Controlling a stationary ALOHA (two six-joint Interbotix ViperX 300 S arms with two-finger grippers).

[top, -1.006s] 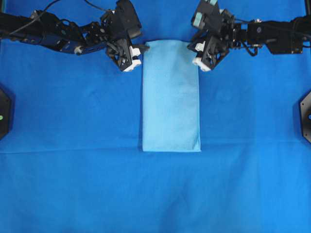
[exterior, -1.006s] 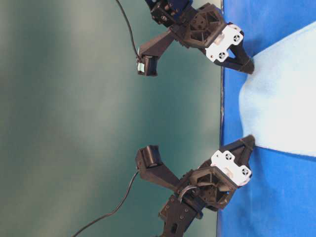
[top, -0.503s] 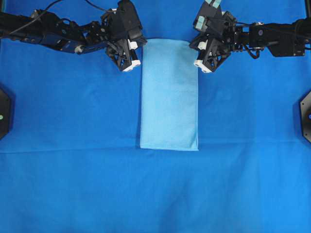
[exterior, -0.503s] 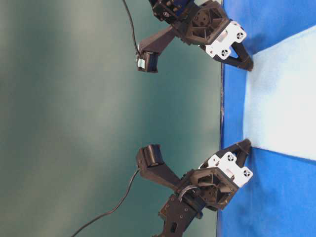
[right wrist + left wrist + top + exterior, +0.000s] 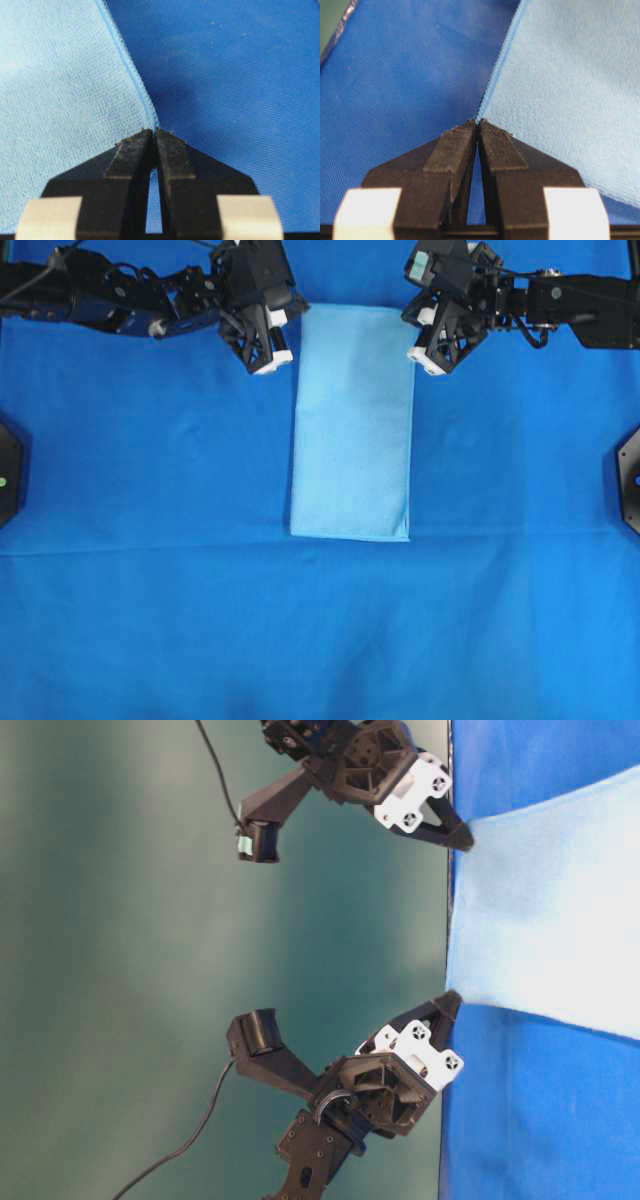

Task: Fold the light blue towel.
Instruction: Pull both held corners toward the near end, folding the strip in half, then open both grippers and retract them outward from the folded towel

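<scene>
1. The light blue towel [image 5: 351, 420] has its two far corners tucked between the closed tips of the left tool [image 5: 291, 318] and the right tool [image 5: 417, 322], so the corners themselves are hidden.
2. Both wrist views cut the towel off at their edges.
3. In the table-level view the towel runs off the right edge.
4. The overhead view cuts off both arms at its sides.

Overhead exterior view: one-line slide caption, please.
Both tools, left and right, pinch the top corners of the light blue towel on the royal-blue sheet.
</scene>
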